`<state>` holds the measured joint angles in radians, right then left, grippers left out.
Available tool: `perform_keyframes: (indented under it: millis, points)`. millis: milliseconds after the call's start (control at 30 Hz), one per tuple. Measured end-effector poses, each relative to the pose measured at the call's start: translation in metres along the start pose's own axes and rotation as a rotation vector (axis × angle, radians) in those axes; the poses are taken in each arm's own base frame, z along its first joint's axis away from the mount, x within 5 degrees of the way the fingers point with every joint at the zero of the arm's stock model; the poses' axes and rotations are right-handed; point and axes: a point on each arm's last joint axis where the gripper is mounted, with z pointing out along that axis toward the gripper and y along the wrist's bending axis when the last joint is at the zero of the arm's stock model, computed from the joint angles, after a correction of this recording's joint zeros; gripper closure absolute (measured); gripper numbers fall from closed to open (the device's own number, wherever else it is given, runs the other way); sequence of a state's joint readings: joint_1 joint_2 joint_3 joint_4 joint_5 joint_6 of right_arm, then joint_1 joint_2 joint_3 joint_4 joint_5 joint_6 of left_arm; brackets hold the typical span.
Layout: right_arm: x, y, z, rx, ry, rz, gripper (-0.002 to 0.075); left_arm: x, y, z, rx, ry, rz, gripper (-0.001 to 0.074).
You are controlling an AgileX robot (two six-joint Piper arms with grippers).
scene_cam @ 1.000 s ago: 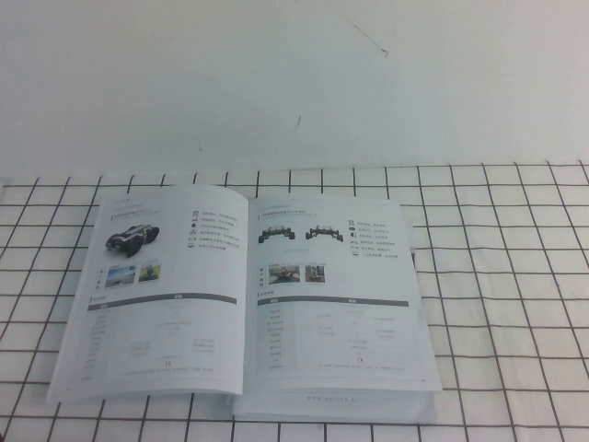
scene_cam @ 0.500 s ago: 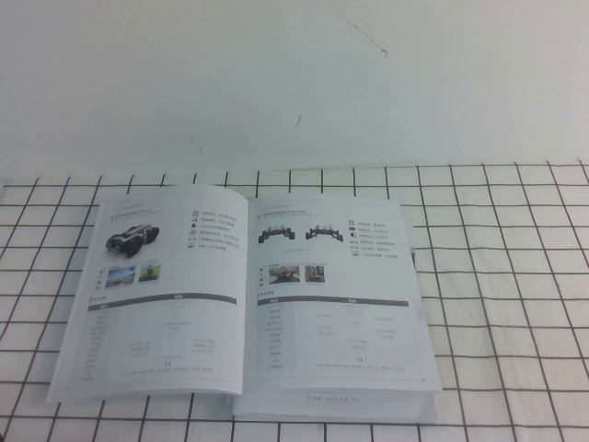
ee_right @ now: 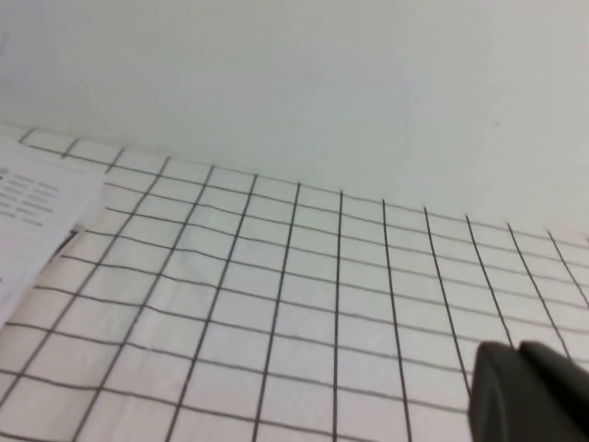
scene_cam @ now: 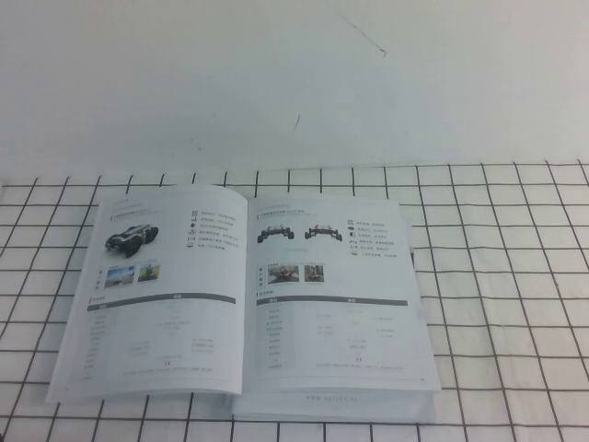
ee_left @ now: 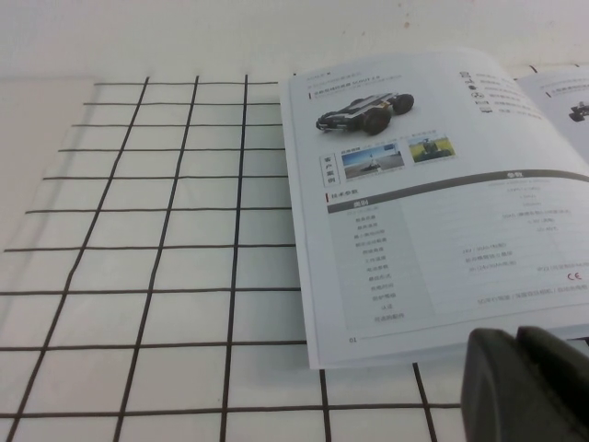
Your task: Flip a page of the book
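Note:
The book (scene_cam: 248, 304) lies open on the gridded cloth, showing two white inner pages with robot photos and tables. Its left leaf (scene_cam: 156, 295) lies nearly flat, its lower edge slightly raised. The printed cover page is not visible. In the left wrist view the book's left page (ee_left: 433, 193) fills the upper right. My left gripper (ee_left: 517, 354) is shut and empty, just off the left page's near corner. My right gripper (ee_right: 520, 364) is shut and empty over bare cloth, well away from the book's right edge (ee_right: 37, 221). Neither gripper shows in the high view.
A white cloth with a black grid (scene_cam: 497, 276) covers the table, backed by a plain white wall (scene_cam: 294, 74). The cloth extends on both sides of the book.

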<state>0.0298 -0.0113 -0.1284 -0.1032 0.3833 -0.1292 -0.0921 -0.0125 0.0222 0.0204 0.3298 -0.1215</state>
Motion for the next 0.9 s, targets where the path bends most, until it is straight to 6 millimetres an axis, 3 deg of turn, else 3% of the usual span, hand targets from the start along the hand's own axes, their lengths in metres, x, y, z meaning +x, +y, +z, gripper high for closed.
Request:
perform_keyframes:
  millis: [133,267,900]
  points:
    - [0.033,0.004,0.013,0.06,0.075,0.061,0.0728,0.0,0.0,0.0,0.0,0.0,0.0,0.0737]
    - [0.048,0.007,0.016,0.069,0.164,0.088,0.0728,0.0,0.0,0.0,0.0,0.0,-0.002,0.0737]
    - [0.048,0.01,0.016,0.016,0.154,0.069,0.0728,0.0,0.0,0.0,0.0,0.0,-0.004,0.0737]
